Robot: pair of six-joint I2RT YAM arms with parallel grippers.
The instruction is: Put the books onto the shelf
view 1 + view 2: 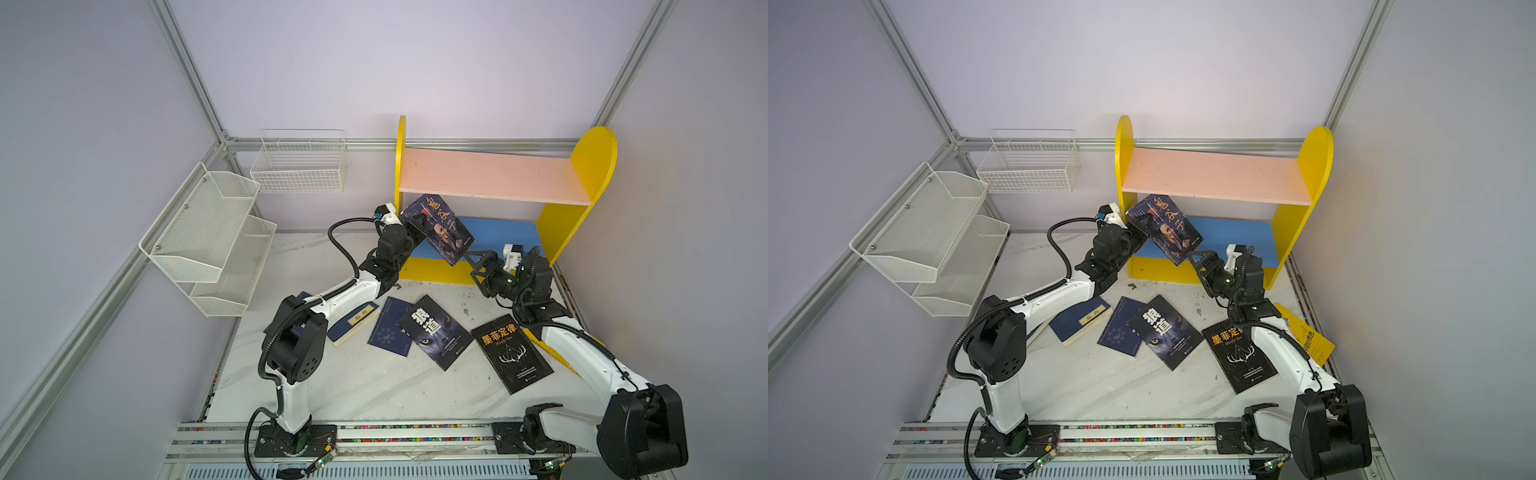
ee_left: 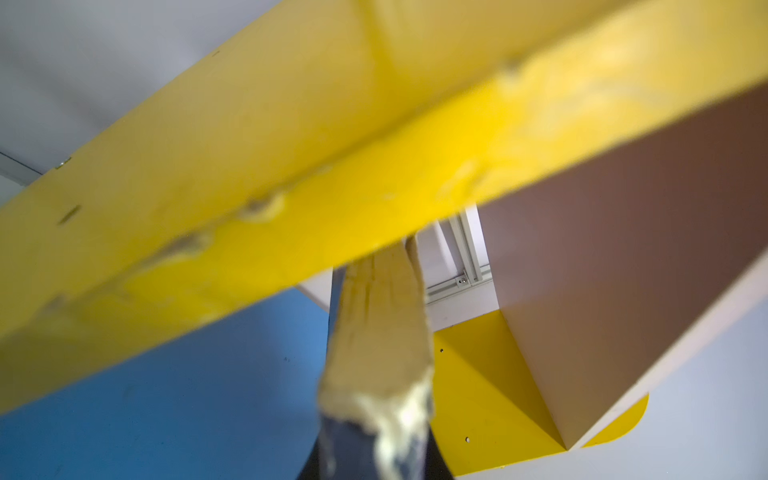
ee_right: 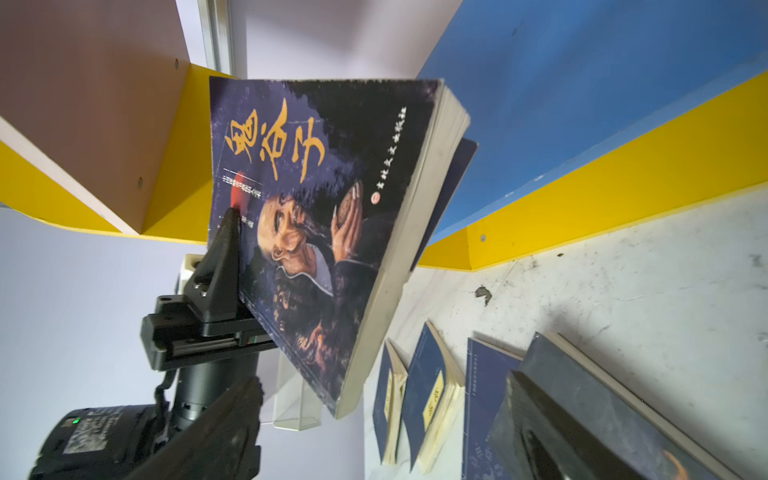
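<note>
Books lie loose on the white tabletop (image 1: 374,386) before the shelf (image 1: 490,174): a navy book with a yellow label (image 1: 357,320) partly under the left arm, a thin navy book (image 1: 388,330), a black wolf-eye book (image 1: 434,332) overlapping it, a black antler book (image 1: 513,353), and a yellow book (image 1: 1310,338) under the right arm. One more, the old-man book (image 1: 440,232), hangs tilted off the table at the mouth of the shelf's lower tier, near the left yellow side and above the blue board (image 1: 503,232). The left gripper (image 1: 419,227) pinches one edge of it, fingers pressed onto both covers. The right gripper (image 1: 469,264) sits just beside the book's lower corner, fingers spread wide, holding nothing
</note>
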